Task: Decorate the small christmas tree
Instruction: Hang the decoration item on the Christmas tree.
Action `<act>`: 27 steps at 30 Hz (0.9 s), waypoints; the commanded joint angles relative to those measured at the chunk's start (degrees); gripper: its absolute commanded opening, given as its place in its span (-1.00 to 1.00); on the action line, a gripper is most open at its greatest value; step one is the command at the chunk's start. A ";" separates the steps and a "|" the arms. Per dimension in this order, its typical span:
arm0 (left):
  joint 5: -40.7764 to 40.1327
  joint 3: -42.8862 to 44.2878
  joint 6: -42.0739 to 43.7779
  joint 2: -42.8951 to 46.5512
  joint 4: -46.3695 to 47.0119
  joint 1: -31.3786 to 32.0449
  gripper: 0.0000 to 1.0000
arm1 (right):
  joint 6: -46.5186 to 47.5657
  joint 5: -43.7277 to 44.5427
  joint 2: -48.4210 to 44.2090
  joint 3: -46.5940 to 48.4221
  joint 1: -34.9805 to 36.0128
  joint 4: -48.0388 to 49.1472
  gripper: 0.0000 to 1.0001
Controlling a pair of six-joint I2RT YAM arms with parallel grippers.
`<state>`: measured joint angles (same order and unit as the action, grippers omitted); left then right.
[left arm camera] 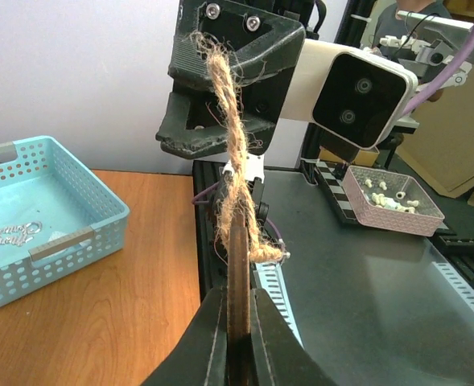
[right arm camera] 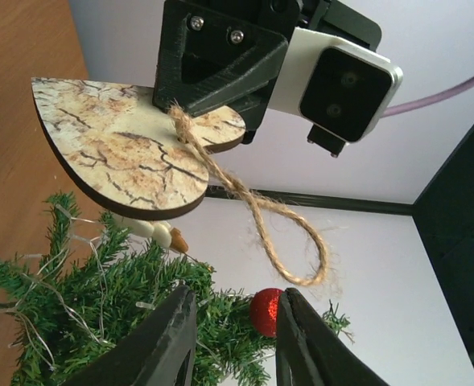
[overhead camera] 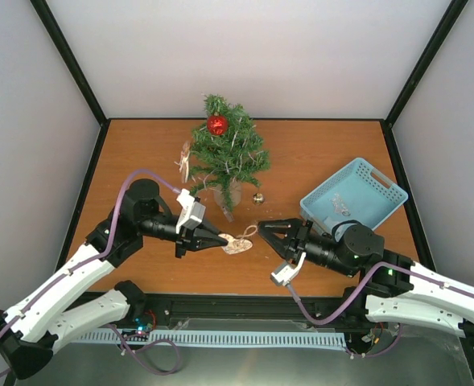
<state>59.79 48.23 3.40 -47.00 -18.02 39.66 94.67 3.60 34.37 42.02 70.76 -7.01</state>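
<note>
The small christmas tree (overhead camera: 227, 157) stands at the back centre of the table with a red ball (overhead camera: 217, 125) near its top. My left gripper (overhead camera: 220, 240) is shut on a wooden heart ornament (overhead camera: 237, 243), gripped edge-on (left arm camera: 238, 265) between the jaws. Its twine loop (right arm camera: 293, 241) sticks out toward my right gripper (overhead camera: 262, 232). The right gripper (right arm camera: 237, 322) is open. The loop lies just ahead of its tips, not between them. Past the fingers I see the tree (right arm camera: 116, 297) and the red ball (right arm camera: 265, 312).
A light blue basket (overhead camera: 353, 199) holding a flat ornament sits at the right, behind the right arm. A small gold bell (overhead camera: 258, 198) hangs from a low branch on the tree's right side. A white hanging ornament (overhead camera: 185, 161) shows on the tree's left side.
</note>
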 commanded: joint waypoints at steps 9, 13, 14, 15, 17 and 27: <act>0.16 3.45 1.22 -2.06 -3.02 0.51 -0.99 | 3.93 -1.50 1.68 0.35 0.32 2.68 -0.41; -0.23 3.79 0.83 -2.61 -3.28 0.48 -0.99 | 2.86 -0.83 0.39 -0.27 0.30 3.24 -0.41; -0.33 3.80 0.74 -2.74 -3.29 0.49 -0.99 | 2.71 -0.40 -0.12 -0.41 0.34 3.22 -0.41; -0.49 3.80 0.59 -2.79 -3.28 0.46 -0.99 | 2.47 -0.02 -0.67 -0.77 0.34 3.13 -0.41; -1.12 3.80 0.40 -3.03 -3.33 0.49 -0.99 | 2.23 0.44 -1.85 -1.29 0.29 3.03 -0.41; -0.41 3.54 -0.46 -3.45 -2.68 0.51 -0.99 | 2.66 0.01 -0.49 -0.93 0.34 2.42 -0.39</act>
<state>58.50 49.36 3.49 -50.63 -20.91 39.66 97.34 2.94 32.93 41.08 70.76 -5.52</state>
